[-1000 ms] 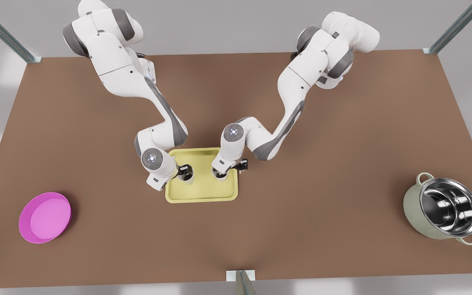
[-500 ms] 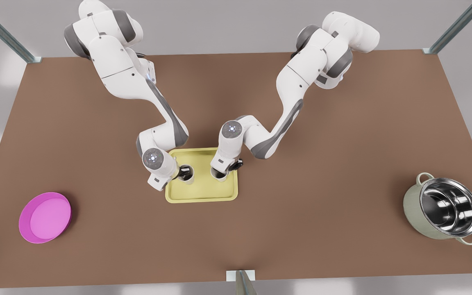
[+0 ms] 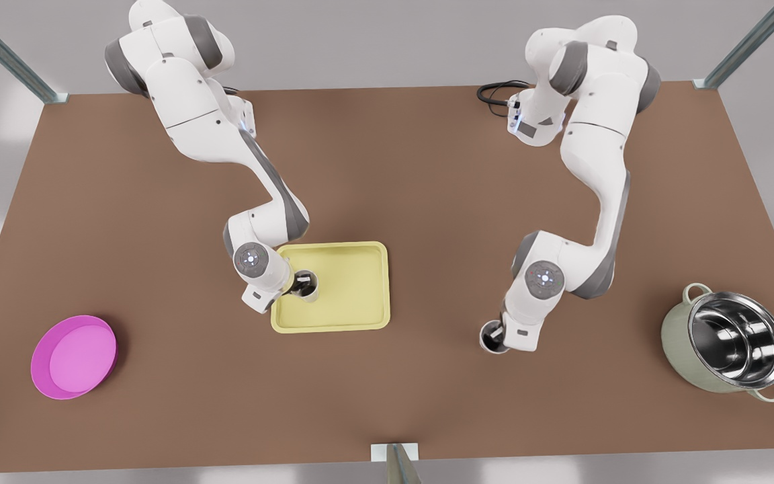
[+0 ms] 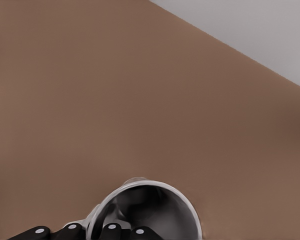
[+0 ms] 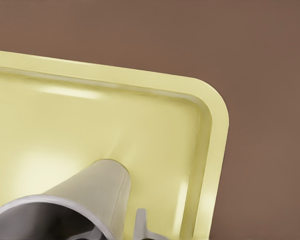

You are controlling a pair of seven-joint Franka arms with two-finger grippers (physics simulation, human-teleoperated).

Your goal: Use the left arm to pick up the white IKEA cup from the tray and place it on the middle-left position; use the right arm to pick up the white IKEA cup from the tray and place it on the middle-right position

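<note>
One white cup (image 3: 492, 338) hangs in my left gripper (image 3: 494, 334), which is shut on its rim over bare brown tabletop toward the front view's right, well away from the tray. The left wrist view shows this cup (image 4: 150, 210) from above, with black fingertips (image 4: 112, 229) at its rim. I cannot tell if it touches the table. The other white cup (image 3: 309, 290) stands on the pale yellow tray (image 3: 360, 269) near its left edge. My right gripper (image 3: 303, 281) is shut on that cup's rim. Cup (image 5: 90, 195) and tray corner (image 5: 210, 115) also appear in the right wrist view.
A pink bowl (image 3: 74, 356) lies at the front view's left near the table's front edge. A steel pot (image 3: 729, 339) stands at the far right. A black cable (image 3: 498, 91) lies by the arm base at the back. Metal posts mark the table's corners.
My left arm has lifted its cup off the tray and swung it far toward the front view's right. My right arm has stayed at its cup on the tray.
</note>
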